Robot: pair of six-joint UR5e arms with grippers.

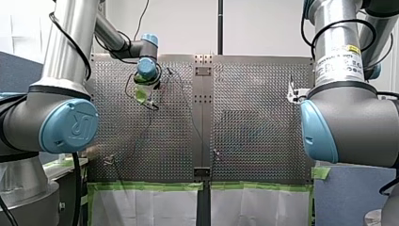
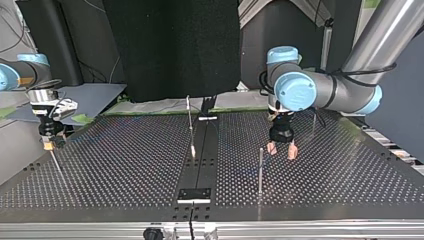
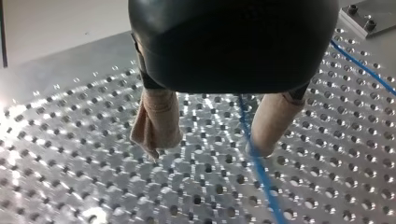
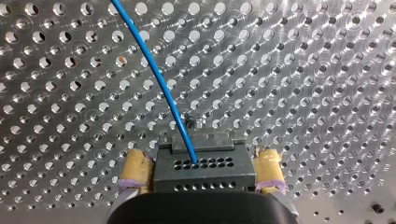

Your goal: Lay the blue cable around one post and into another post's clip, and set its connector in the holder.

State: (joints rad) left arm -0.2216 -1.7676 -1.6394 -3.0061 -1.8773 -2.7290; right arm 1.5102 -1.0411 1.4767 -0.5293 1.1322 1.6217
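Blue cable (image 4: 159, 79): leaves the top face of a dark connector (image 4: 203, 170), curves away over the perforated metal desk (image 4: 327, 70).

Right gripper (image 4: 201, 164): clamped on the connector, one yellowish pad (image 4: 135, 165) pressed against each side. At the far left of the top view, low over the desk's left border. In the front view, at the right edge of the plate, about mid height.

Left gripper (image 3: 212, 142): jaws wide apart, holding nothing. Beige-wrapped fingers (image 3: 156, 123) pointing down at the desk, tips close above it; contact with the surface not discernible. Between the fingers, a stretch of the cable, close beside one of them; cannot tell whether touching. In the top view, right of centre, mid height.

Two thin upright posts in the top view: far post (image 2: 189, 120) at centre, toward the back; near post (image 2: 260, 170) lower in the frame, just left of the left gripper and apart from it.

Small dark plate (image 2: 195, 194) on the central strip, bottom centre of the top view.
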